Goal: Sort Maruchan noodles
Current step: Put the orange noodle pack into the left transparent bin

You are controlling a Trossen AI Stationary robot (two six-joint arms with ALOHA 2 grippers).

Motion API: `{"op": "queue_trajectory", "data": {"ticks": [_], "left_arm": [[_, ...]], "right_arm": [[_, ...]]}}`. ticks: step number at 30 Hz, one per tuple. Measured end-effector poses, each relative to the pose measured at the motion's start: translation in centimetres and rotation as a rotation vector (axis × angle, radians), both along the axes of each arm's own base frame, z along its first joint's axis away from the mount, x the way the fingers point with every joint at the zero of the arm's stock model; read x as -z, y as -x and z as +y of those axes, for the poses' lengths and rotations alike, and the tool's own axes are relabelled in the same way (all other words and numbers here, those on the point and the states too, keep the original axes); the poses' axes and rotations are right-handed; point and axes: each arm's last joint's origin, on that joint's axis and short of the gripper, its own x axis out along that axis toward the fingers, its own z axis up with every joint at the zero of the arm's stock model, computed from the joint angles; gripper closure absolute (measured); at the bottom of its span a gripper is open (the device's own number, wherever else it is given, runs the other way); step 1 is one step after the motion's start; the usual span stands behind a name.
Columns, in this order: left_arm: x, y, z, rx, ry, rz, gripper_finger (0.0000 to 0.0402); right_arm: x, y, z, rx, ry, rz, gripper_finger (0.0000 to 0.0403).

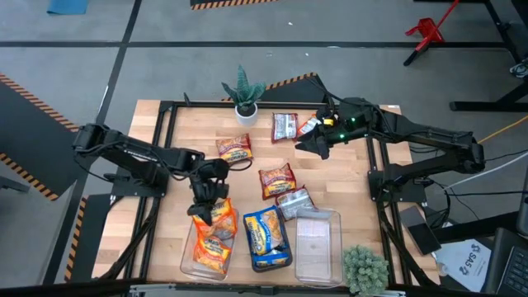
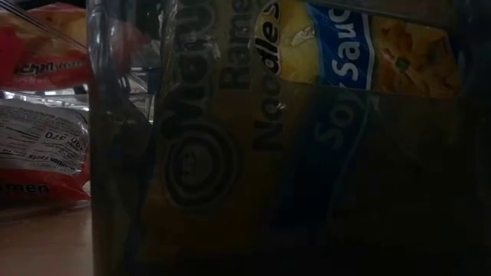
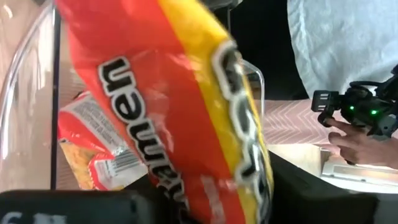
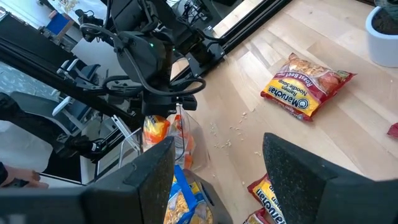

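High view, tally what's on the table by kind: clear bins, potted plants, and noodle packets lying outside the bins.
Clear bins: 3
Potted plants: 2
Noodle packets outside the bins: 5
Total: 10

Counted around the middle clear bin (image 1: 283, 262): three clear bins in a row; eight noodle packets (image 1: 277, 181) visible; two potted plants (image 1: 243, 92); two arms.
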Motion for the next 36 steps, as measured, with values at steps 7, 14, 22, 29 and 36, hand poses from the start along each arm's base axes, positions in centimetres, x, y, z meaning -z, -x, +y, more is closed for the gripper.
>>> {"op": "queue_trajectory", "data": {"ticks": [7, 14, 22, 29, 36], "left_arm": [[-1.1, 0.2, -0.4, 0.030, -0.017, 0.047, 0.0244], [-1.2, 1.7, -0.4, 0.043, -0.116, 0.226, 0.0243], [-4.1, 1.1, -0.5, 0.005, -0.175, 0.210, 0.0246], [-7.4, 1.5, -2.1, 0.035, -0.271, 0.198, 0.0246], [-10.5, 2.0, -2.6, -0.037, -0.411, 0.172, 0.0246]], "right_arm": [[0.0, 0.0, 0.0, -0.002, 0.004, 0.000, 0.0175], [0.1, -0.1, 0.0, -0.022, 0.052, -0.002, 0.0175], [1.7, -1.8, -0.4, -0.050, 0.084, 0.057, 0.0175], [4.0, -4.3, -0.2, -0.131, 0.136, 0.111, 0.0175], [6.0, -8.4, 1.7, -0.254, 0.268, 0.000, 0.0175]]}}
